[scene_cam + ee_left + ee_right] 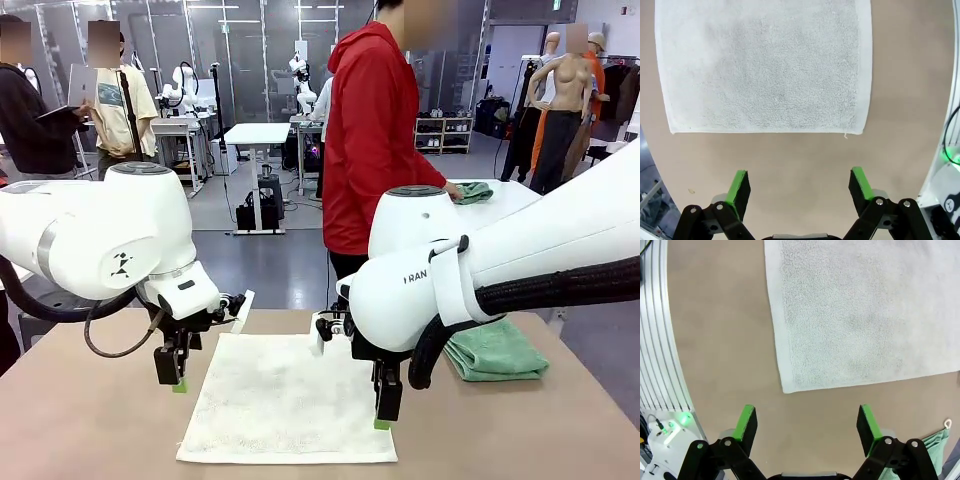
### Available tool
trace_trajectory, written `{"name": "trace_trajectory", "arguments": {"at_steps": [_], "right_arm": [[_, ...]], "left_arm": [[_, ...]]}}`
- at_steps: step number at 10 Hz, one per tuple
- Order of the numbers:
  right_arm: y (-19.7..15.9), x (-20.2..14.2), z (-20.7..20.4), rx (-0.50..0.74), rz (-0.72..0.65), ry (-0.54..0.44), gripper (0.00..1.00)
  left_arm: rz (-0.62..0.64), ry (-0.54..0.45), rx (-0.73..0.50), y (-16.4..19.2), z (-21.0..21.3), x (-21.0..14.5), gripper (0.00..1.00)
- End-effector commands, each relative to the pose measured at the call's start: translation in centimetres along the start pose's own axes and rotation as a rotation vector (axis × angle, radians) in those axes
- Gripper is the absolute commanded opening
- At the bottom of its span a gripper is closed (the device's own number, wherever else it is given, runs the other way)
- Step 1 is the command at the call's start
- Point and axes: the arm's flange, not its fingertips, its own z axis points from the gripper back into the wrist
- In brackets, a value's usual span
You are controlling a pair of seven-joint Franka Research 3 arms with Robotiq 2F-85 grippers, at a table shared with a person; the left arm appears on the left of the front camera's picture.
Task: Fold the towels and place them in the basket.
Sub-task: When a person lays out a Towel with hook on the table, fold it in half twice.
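Off-white towel [290, 400] lies flat (unfolded).

Two towels: one spread, one folded
The off-white towel [290, 400] lies flat and fully open in the middle of the surface [90, 420]. The mint green towel [495, 350] lies apart to its right, loosely folded, with a cord loop at one corner.

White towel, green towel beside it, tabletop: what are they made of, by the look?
White towel: terry cloth, probably cotton; nubby looped pile, flat woven hem, matte. Green towel: looks like the same terry, lying in soft folds; weave too small to confirm. Tabletop: smooth matte tan sheet, maybe laminate or board; no grain visible.
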Motion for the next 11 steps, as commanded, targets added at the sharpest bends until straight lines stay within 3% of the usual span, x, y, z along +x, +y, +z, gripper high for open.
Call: {"name": "trace_trajectory", "arguments": {"at_steps": [1, 7, 11], "right_arm": [[-0.1, -0.1, 0.1, 0.007, 0.001, -0.012, 1.00], [2.0, -0.7, -1.4, -0.047, -0.005, 0.020, 1.00], [3.6, -1.9, -2.9, -0.016, -0.004, 0.023, 1.00]], "left_arm": [[-0.007, 0.001, -0.001, 0.0, 0.1, 0.0, 1.00], [-0.021, 0.003, 0.058, -5.5, -4.0, 0.6, 1.00], [0.021, -0.007, 0.074, -7.9, -6.0, 1.0, 1.00]]}}
